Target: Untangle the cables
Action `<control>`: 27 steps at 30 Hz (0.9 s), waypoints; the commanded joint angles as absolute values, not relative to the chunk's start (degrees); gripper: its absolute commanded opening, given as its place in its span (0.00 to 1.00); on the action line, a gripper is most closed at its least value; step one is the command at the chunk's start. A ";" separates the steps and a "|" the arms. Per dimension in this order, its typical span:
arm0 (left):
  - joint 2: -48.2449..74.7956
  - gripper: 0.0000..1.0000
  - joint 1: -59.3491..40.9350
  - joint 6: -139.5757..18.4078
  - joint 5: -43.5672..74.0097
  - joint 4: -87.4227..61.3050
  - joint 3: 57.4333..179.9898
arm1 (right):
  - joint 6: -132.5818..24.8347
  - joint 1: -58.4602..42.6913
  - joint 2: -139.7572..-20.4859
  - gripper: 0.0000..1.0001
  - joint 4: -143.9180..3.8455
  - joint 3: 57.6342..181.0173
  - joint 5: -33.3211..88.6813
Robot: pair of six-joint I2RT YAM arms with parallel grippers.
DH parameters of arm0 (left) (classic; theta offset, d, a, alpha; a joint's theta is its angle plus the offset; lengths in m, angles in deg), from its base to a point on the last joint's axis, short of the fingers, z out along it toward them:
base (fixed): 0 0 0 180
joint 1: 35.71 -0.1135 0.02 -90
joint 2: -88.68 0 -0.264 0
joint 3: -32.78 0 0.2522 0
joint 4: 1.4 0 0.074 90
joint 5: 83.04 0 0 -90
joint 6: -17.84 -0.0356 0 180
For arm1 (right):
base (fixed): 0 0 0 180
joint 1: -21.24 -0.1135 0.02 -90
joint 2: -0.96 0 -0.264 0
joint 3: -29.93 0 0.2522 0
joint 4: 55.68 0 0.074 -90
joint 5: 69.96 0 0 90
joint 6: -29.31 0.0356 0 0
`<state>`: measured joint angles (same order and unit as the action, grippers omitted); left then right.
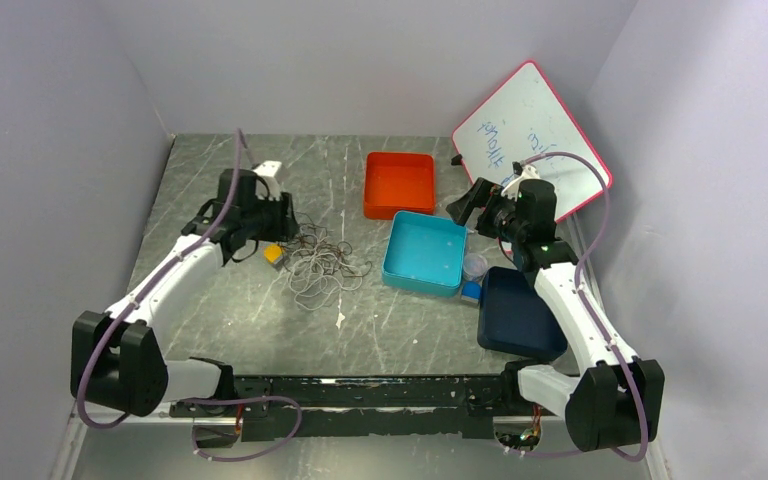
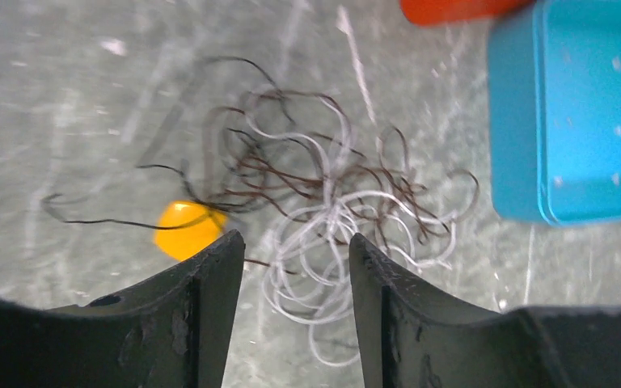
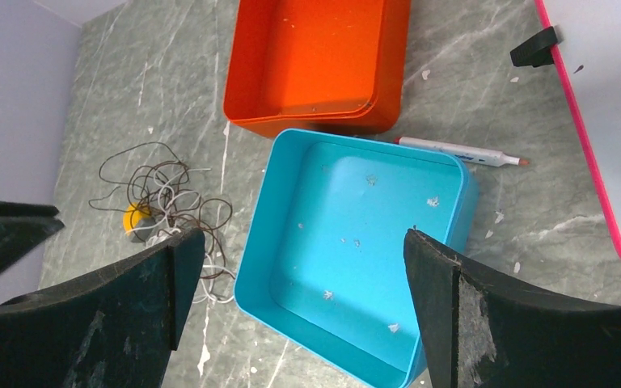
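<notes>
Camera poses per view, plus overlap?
Top external: above, behind the bases, facing down at the grey marbled table; left arm, right arm show.
Left wrist: behind the left hand, facing down at tangled thin white and dark cables; black fingers show.
Right wrist: behind the right hand, facing down into the shallow turquoise plastic tray; fingers show.
Shared: all see cables and tray.

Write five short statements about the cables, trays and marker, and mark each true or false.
1. The cables lie tangled on the table. True.
2. The cables are in the teal tray. False: they lie on the table beside it.
3. The right end effector is open. True.
4. The marker lies in the orange tray. False: it lies on the table, outside the orange tray.
5. A yellow piece sits among the cables. True.
</notes>
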<state>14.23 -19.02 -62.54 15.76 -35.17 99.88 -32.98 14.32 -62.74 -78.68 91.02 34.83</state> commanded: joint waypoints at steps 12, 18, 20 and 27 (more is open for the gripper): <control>14.40 0.52 -29.56 -46.47 9.68 -34.33 99.04 | -32.22 14.83 -64.32 0.97 -77.44 91.67 35.52; 15.80 0.52 -29.55 -34.78 3.67 -35.49 96.26 | -32.29 14.87 -64.87 0.96 -77.69 92.02 35.63; 16.42 0.52 -29.55 -32.23 1.70 -35.66 95.66 | -32.16 14.83 -64.77 0.96 -77.79 92.04 35.38; 15.21 0.53 -29.55 -28.82 -0.15 -30.57 93.76 | -31.45 14.87 -64.90 0.96 -77.35 91.52 35.99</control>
<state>15.43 -29.40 -32.81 2.12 -34.34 94.81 -32.20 14.32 -64.78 -78.68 91.04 35.15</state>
